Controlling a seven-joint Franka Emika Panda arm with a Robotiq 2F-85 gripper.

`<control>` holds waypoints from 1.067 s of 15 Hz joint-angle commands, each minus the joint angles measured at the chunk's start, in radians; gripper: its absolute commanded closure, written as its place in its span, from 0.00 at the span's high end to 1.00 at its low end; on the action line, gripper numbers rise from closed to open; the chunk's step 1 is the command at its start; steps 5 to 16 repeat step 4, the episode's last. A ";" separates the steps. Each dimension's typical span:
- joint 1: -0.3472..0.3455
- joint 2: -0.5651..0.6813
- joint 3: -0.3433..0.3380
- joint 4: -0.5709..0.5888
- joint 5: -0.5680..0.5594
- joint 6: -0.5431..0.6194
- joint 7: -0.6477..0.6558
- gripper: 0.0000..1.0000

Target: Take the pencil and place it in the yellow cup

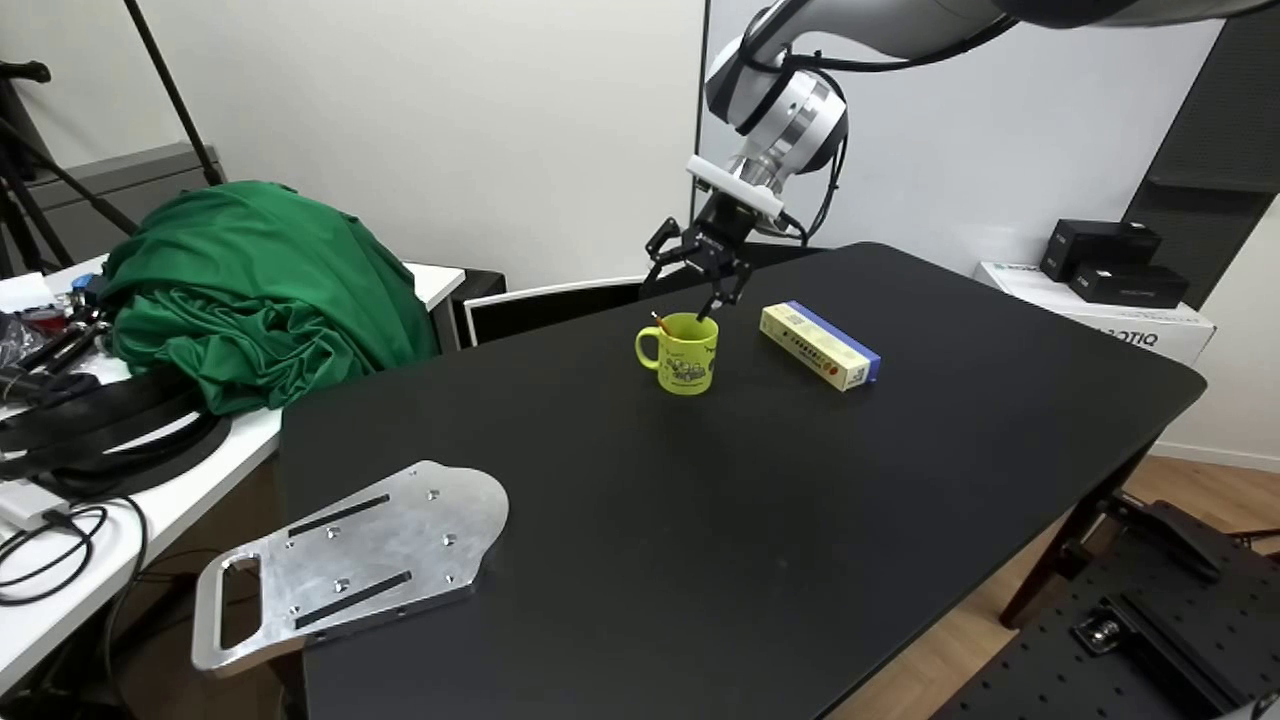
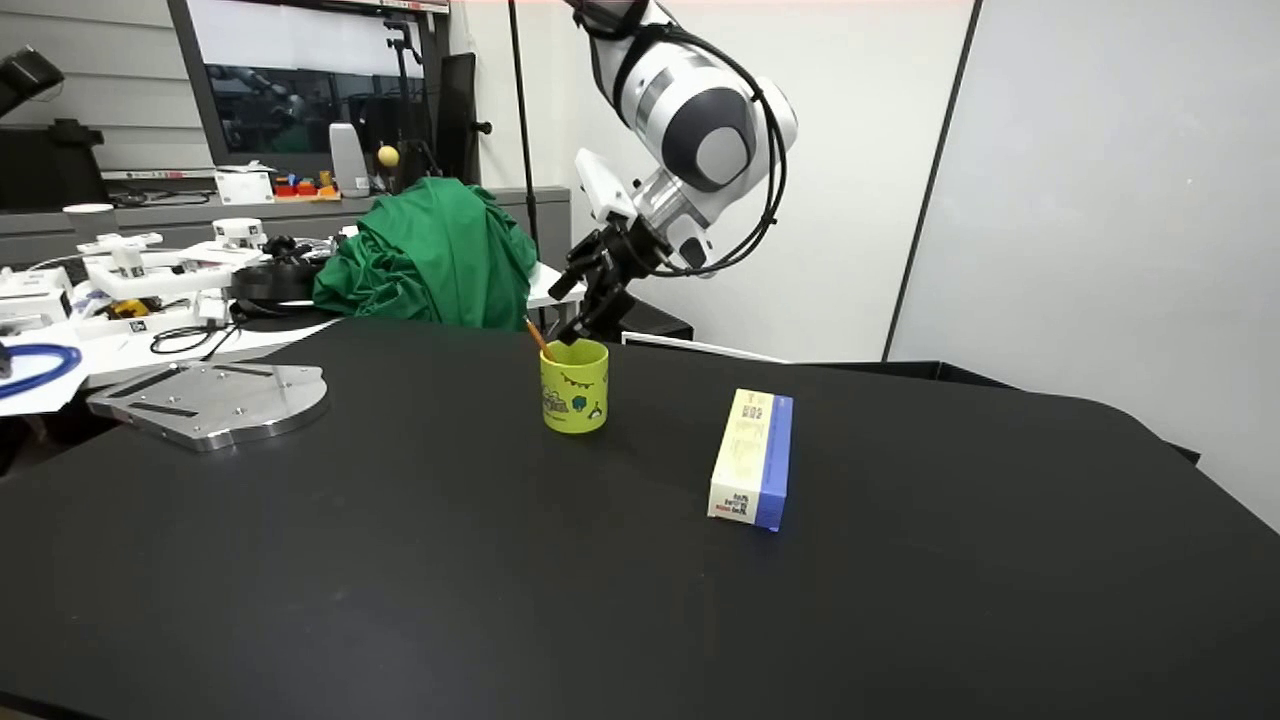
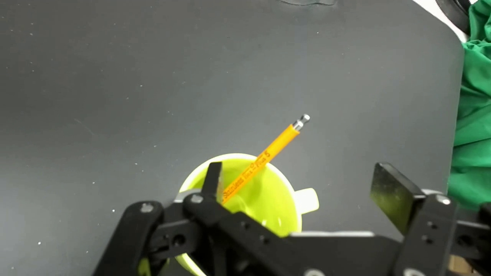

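Pencil point(image 3: 265, 157) leans (silvery end up).

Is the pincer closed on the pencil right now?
No, the wrist view shows the pincer wide open, with the pencil leaning in the yellow cup.

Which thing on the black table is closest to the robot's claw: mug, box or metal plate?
The yellow-green mug, the one holding the pencil: the open gripper hangs right by it, while the box and metal plate lie farther off.
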 commanded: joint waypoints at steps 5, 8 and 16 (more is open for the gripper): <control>-0.004 0.003 0.001 0.003 -0.006 -0.002 -0.001 0.99; -0.004 0.003 0.001 0.003 -0.006 -0.002 -0.001 0.99; -0.004 0.003 0.001 0.003 -0.006 -0.002 -0.001 0.99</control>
